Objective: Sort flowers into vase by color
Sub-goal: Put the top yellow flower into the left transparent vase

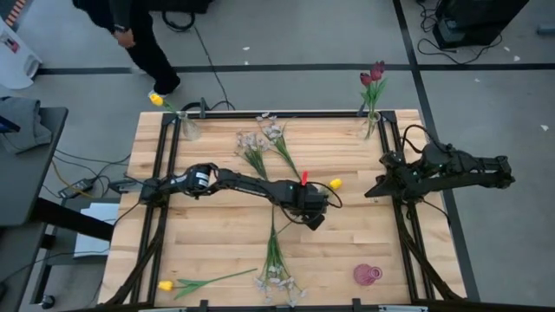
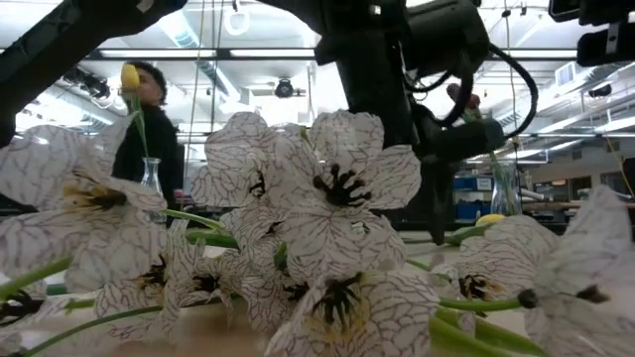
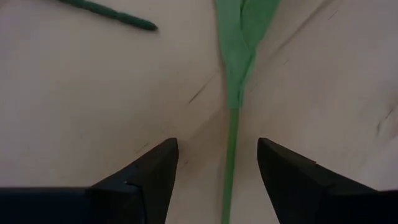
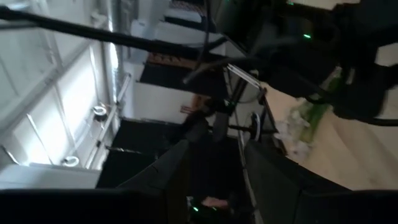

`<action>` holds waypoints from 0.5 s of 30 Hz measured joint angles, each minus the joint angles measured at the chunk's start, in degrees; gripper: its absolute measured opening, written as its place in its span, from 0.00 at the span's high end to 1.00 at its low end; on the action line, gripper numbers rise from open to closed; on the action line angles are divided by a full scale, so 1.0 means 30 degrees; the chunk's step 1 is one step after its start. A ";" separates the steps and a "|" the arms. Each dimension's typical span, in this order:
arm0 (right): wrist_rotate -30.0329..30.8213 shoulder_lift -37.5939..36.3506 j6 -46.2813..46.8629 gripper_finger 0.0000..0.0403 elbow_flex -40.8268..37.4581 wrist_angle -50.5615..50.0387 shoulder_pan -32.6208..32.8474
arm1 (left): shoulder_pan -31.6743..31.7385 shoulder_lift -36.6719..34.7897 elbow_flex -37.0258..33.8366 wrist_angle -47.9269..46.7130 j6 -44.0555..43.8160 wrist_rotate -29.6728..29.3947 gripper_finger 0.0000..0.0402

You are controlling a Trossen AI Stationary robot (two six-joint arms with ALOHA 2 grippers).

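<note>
Step in hand: picking up a yellow tulip (image 1: pixel 335 184) from mid-desk, as I judge it, to carry to the vase that matches it.
My left end effector (image 3: pixel 217 163): released, the two fingers (image 3: pixel 152 171) spread with a green stem (image 3: pixel 231 149) running up between them, touching neither; it sits low over the desk (image 1: pixel 217 234), over the bare stem below the leaf.
My right end effector (image 4: pixel 214 177): held above the right part of the desk, fingers parted with nothing between them.
Where the flowers are: one yellow tulip already stands in the far-left vase (image 1: pixel 187 128), dark red tulips (image 1: pixel 373 76) in the far-right vase (image 1: pixel 371 126); whitish sprays (image 1: pixel 260 139) lie toward the far side and more (image 1: pixel 277 277) at the near edge; another yellow tulip (image 1: pixel 166 284) lies near-left.
How to do it well: keep the stem centred, settle until the fingertips nearly meet the wood, then clench squarely on the thin stalk below the leaf so it cannot slip sideways.
Risk: the stalk is slim and may roll; I would lift slowly, clear of the sprays.
</note>
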 joint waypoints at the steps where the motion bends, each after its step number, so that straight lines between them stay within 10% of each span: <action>1: 0.0232 0.0000 0.0160 0.59 0.0000 0.0222 0.0000 | 0.0051 0.0000 0.0000 0.0082 0.0024 -0.0208 0.44; 15: 0.2333 0.0000 0.1586 0.59 0.0000 0.1439 0.0000 | 0.0242 0.0419 0.0036 0.0754 0.1097 -0.0458 0.74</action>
